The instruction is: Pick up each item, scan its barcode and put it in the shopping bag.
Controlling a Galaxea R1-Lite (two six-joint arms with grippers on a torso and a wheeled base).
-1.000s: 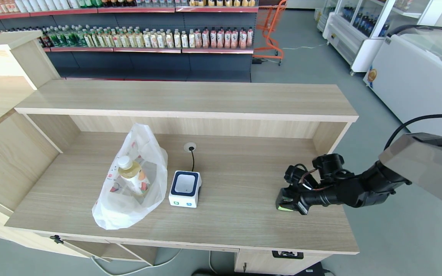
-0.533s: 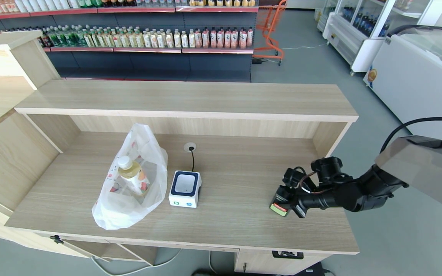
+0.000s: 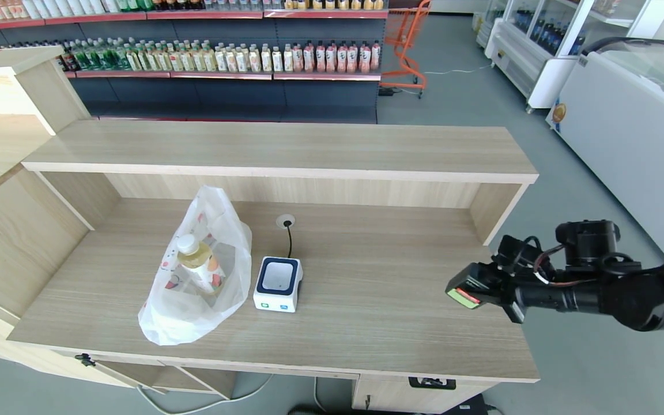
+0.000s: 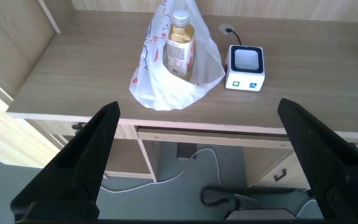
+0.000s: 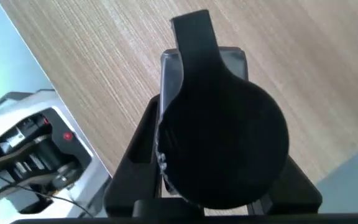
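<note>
The counter [image 3: 366, 300] is pale wood – matt, with fine grain lines. The shopping bag [image 3: 162, 323] is thin see-through plastic, crinkly and a little shiny. The bottle [image 3: 196, 265] inside is smooth clear plastic. The scanner [image 3: 278, 285] is smooth white plastic with a glossy top. The right gripper [image 3: 471, 287] is matt black – its small pack [image 3: 460, 295] looks smooth
</note>
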